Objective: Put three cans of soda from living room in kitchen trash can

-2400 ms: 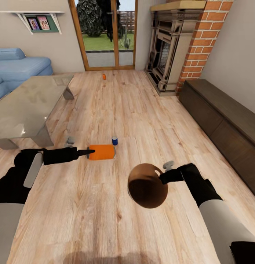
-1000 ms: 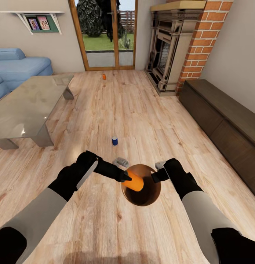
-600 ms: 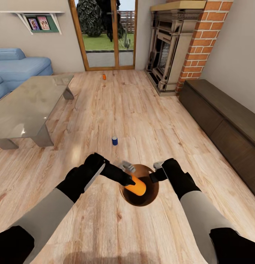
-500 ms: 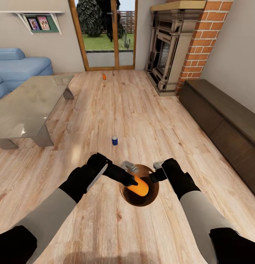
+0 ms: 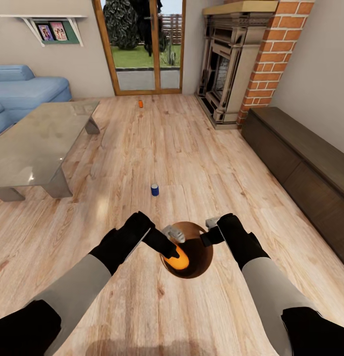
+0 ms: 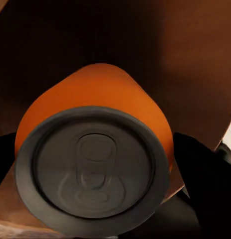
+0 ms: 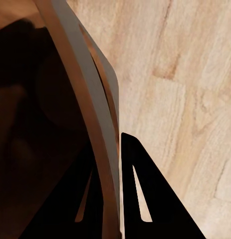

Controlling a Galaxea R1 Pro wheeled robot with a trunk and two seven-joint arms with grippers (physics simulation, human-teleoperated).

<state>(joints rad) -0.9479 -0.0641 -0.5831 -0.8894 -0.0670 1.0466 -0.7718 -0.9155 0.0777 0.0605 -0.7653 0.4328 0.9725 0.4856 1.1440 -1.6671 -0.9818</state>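
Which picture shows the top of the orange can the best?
The left wrist view: the orange can faces the camera, grey top and pull tab plain, held in the left pincer. The head view shows just its orange side inside the bucket. The right wrist view shows the bucket's wall.

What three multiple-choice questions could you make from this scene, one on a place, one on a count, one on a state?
1. Where is the blue can?
A. on the glass table
B. on the floor
C. in the bucket

2. How many cans show in the head view?
A. one
B. two
C. three

3. What is the right gripper doing?
A. pinching the bucket rim
B. holding a can
C. hanging open

Answers:
1 B, it stands on the planks ahead of the bucket.
2 C, the blue one, a far orange can near the glass doors, and the held can in the left gripper over the bucket.
3 A, the right wrist view shows fingers either side of the rim.
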